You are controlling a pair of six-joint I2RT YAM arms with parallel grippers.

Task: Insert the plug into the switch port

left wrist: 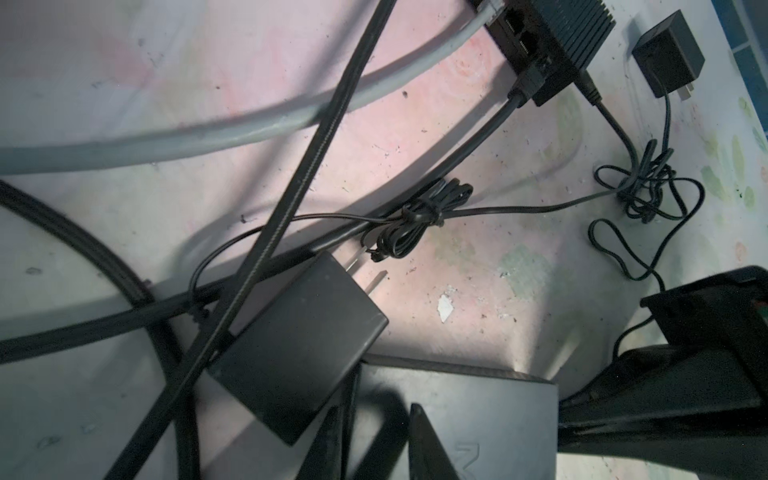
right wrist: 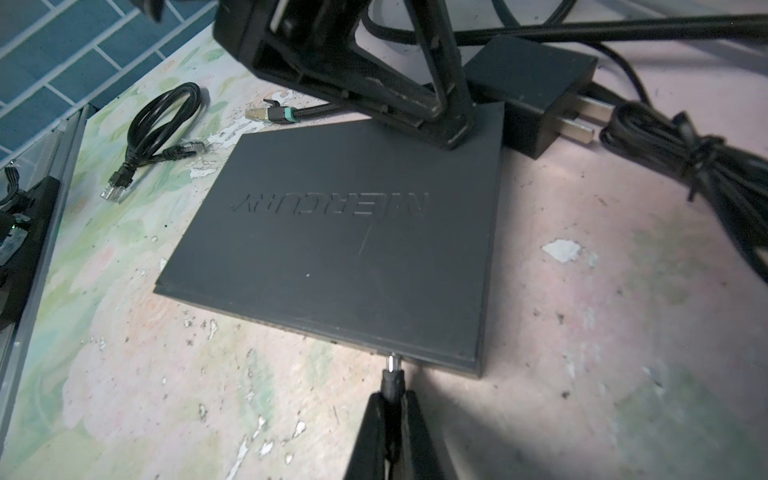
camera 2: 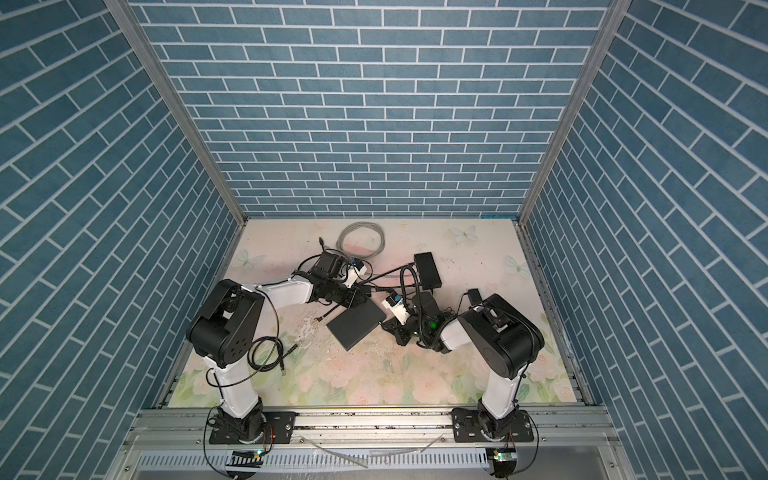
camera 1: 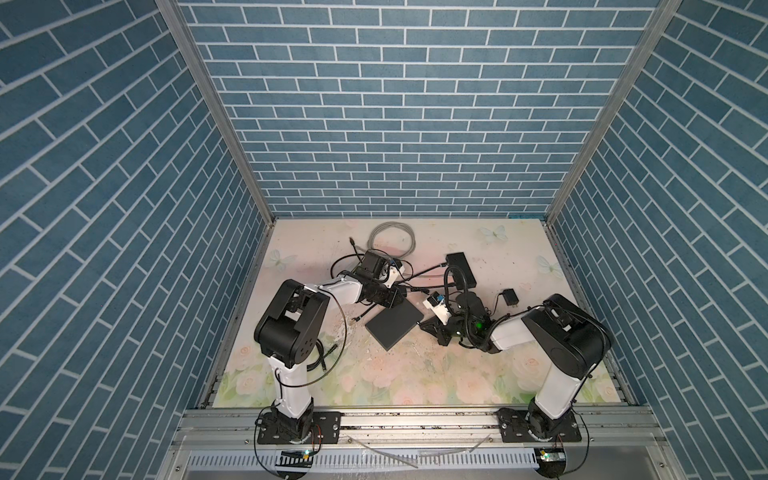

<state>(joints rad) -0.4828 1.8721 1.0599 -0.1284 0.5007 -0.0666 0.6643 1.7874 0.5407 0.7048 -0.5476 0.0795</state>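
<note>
Black flat switch (right wrist: 332, 249), lettered MERCURY, lies slantwise mid-table on the floral mat (camera 1: 415, 374), between the two arms in both top views. Right gripper (right wrist: 392, 399) is clamped tight on the plug (right wrist: 392, 372) — a small barrel plug, held by its black sleeve. The plug's metal tip touches the switch's near side face; the sleeve is wholly outside. Left gripper (right wrist: 452, 135) has its tips down on the switch's far corner, just beside a power adapter (right wrist: 536, 95) with bare prongs. Left wrist view shows its fingers (left wrist: 430, 451) a narrow way apart, nothing seen between them — tips in view, lower parts cut off by the frame. Short patch cable (right wrist: 162, 120) and a braided lead (right wrist: 316, 110) lie beyond the switch. Grey cable coil (camera 1: 390, 239) sits near the back wall.
</note>
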